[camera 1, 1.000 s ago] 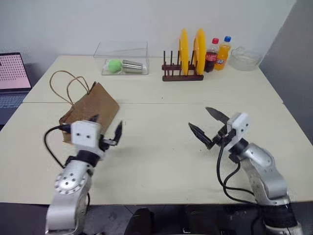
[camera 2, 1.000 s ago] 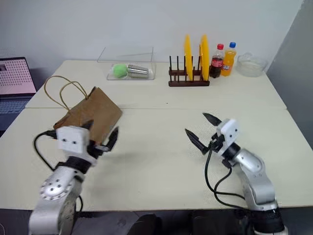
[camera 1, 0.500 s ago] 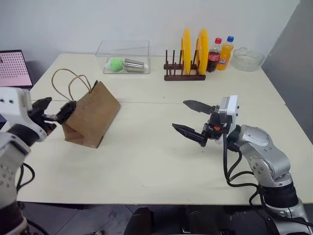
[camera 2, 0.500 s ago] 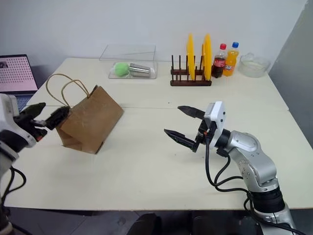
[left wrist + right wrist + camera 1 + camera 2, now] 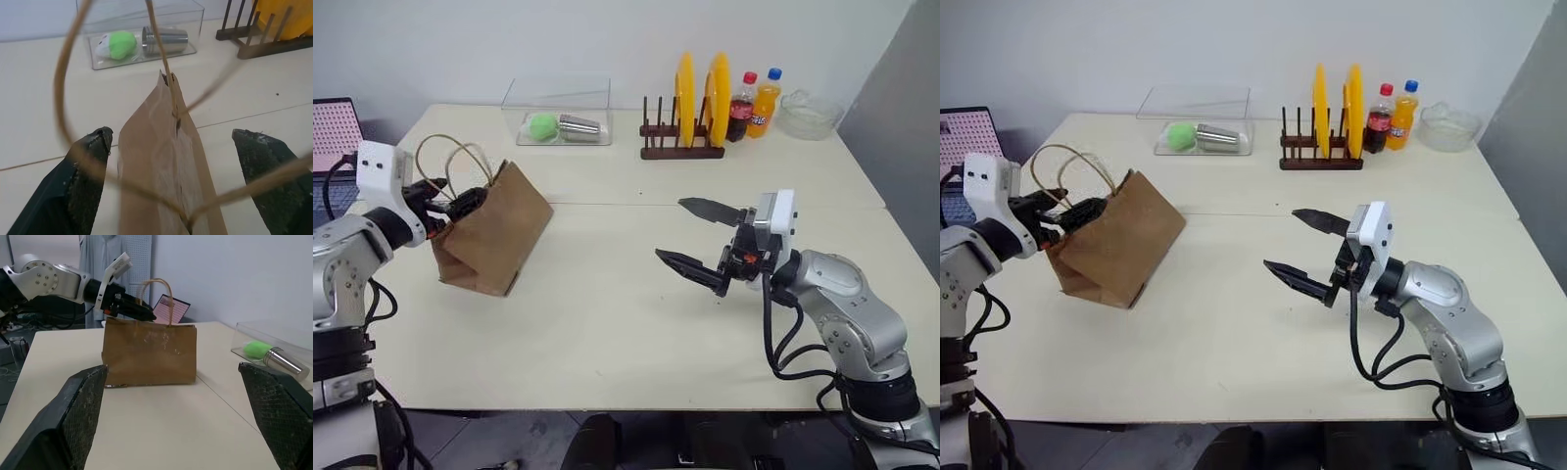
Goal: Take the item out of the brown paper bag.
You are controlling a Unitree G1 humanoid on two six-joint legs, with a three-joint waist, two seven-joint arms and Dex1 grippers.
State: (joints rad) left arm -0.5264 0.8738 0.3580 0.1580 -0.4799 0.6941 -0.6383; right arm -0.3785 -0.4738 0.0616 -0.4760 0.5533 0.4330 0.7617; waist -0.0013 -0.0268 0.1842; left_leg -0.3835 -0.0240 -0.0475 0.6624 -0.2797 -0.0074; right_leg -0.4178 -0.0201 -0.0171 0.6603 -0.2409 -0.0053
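On the pale counter (image 5: 636,323), the brown paper bag (image 5: 494,230) looks shut; the item is hidden. Left tool (image 5: 450,204) spread at its top, right tool (image 5: 700,240) spread and empty.

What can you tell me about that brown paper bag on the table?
The brown paper bag is creased kraft paper with two thin twisted loop handles rising from its top. It stands leaning on the cream table, its top edge pinched nearly flat, so nothing inside shows. The left pincer, fingers open, is at its top edge by the handles.
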